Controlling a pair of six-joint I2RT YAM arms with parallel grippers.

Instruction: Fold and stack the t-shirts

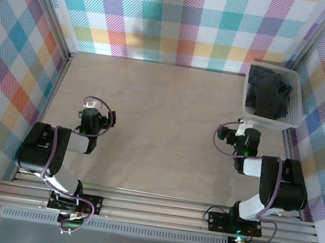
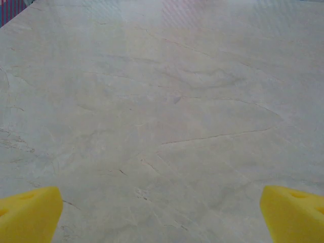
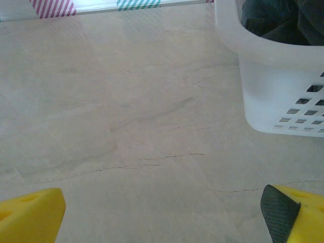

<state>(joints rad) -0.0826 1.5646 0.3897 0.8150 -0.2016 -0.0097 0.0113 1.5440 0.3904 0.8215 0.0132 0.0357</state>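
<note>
Charcoal t-shirts [image 1: 267, 94] heaped in basket [image 3: 273, 96], count unclear | left tool [image 2: 162, 215] agape | right tool [image 3: 161, 215] agape

Wrinkled dark cloth t-shirts [image 1: 267, 94] lie in a plastic lattice basket [image 1: 266, 120] on a smooth stone-look table [image 1: 163, 115].

Ahead and right of the right jaws, the white plastic lattice basket [image 3: 268, 91] was cut off by the view's top and right edges. The dark grey cloth t-shirts [image 3: 276, 20] inside were half hidden by its wall, their number untellable.
</note>
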